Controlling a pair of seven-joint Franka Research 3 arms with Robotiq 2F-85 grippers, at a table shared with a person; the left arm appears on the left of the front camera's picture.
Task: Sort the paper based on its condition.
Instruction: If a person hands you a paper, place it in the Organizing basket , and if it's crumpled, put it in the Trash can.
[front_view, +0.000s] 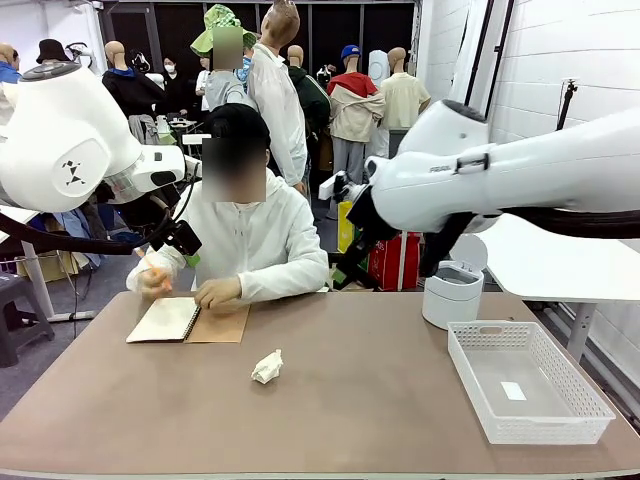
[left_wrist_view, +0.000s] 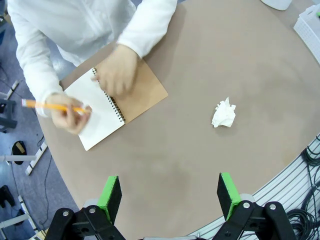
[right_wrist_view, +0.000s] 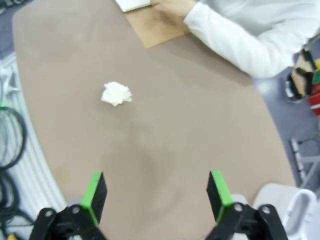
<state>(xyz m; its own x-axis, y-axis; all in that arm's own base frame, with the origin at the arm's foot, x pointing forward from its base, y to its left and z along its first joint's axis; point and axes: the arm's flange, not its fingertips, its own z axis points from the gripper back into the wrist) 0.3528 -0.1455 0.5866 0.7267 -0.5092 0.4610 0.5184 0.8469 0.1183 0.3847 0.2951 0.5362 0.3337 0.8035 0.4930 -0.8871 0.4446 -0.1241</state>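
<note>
Crumpled white paper ball (front_view: 266, 367) lay mid-table, well apart from the white mesh basket (front_view: 495, 327); left gripper (left_wrist_view: 169, 189) and right gripper (right_wrist_view: 156, 192) hung high, jaws spread, so either would need to centre the wad before closing gently.

Bright even light, soft shadows; wrist views bowed, slightly blurred.

Crumpled paper (left_wrist_view: 223, 113) lies alone — hand (left_wrist_view: 117, 70) on notebook (left_wrist_view: 146, 94).
</note>
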